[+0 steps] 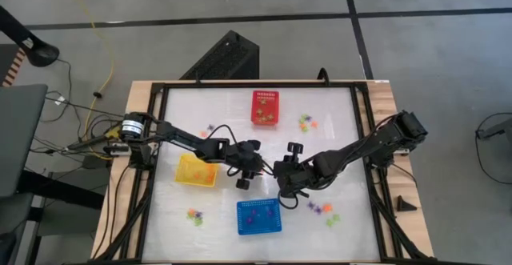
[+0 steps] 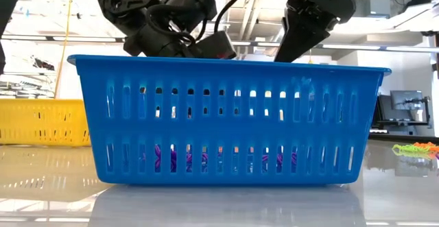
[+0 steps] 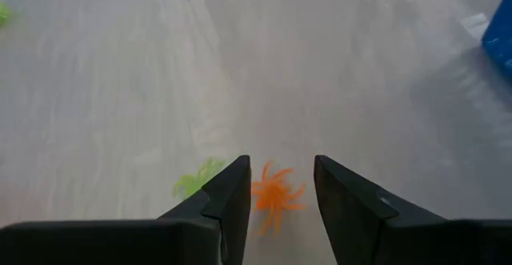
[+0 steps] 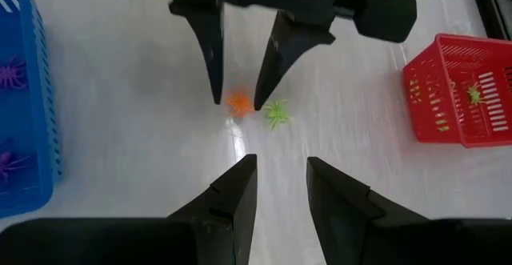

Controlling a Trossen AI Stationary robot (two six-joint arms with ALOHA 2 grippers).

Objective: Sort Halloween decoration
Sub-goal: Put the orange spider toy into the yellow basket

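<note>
Two open fingers of the left end effector [image 4: 237, 103] are set astride an orange spider [image 4: 238, 102] on the worktop [image 4: 144, 73] (green spider [image 4: 277, 113] beside); the right end effector [image 4: 280, 189], open and empty, is held nearby.

Bright, even light falls from above; the glossy white bench [image 1: 336, 129] shows soft glare and, in the low view, mirrors the blue basket [image 2: 230, 121]; windows behind are blown out there; the left wrist view is streaked with motion blur; the shadows are faint and soft.
</note>
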